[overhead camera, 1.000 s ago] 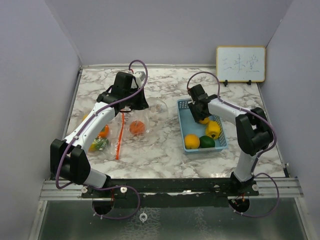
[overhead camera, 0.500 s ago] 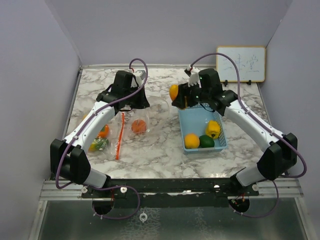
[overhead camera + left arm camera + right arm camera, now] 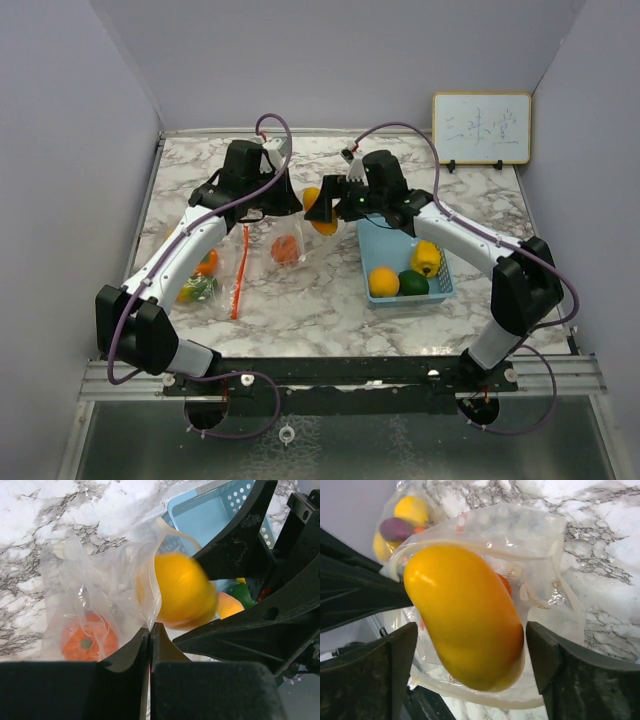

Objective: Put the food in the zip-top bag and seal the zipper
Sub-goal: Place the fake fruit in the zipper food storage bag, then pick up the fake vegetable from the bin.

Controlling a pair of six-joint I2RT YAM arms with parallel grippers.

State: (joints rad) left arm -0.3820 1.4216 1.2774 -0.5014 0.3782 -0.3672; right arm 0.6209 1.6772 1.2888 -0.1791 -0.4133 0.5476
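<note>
The clear zip-top bag (image 3: 292,232) lies left of centre. My left gripper (image 3: 264,213) is shut on its rim (image 3: 148,605) and holds the mouth up and open. My right gripper (image 3: 322,206) is at the mouth with a yellow-orange fruit (image 3: 318,210) between its fingers (image 3: 395,665). The jaws stand wider than the fruit (image 3: 465,620), with a gap on one side, and the fruit looks motion-blurred in the left wrist view (image 3: 182,592). An orange-red piece (image 3: 286,249) sits inside the bag (image 3: 89,642). More food lies under plastic at the far left (image 3: 202,275).
A light blue basket (image 3: 443,292) right of centre holds an orange (image 3: 383,282), a dark green piece (image 3: 413,284) and a yellow pepper (image 3: 426,258). A red strip (image 3: 238,285) runs along the plastic. A whiteboard (image 3: 481,128) stands at the back right.
My right gripper lifted the yellow-orange fruit out of the basket and carried it left to the bag's mouth. My left gripper stayed shut on the rim, shifting slightly.
</note>
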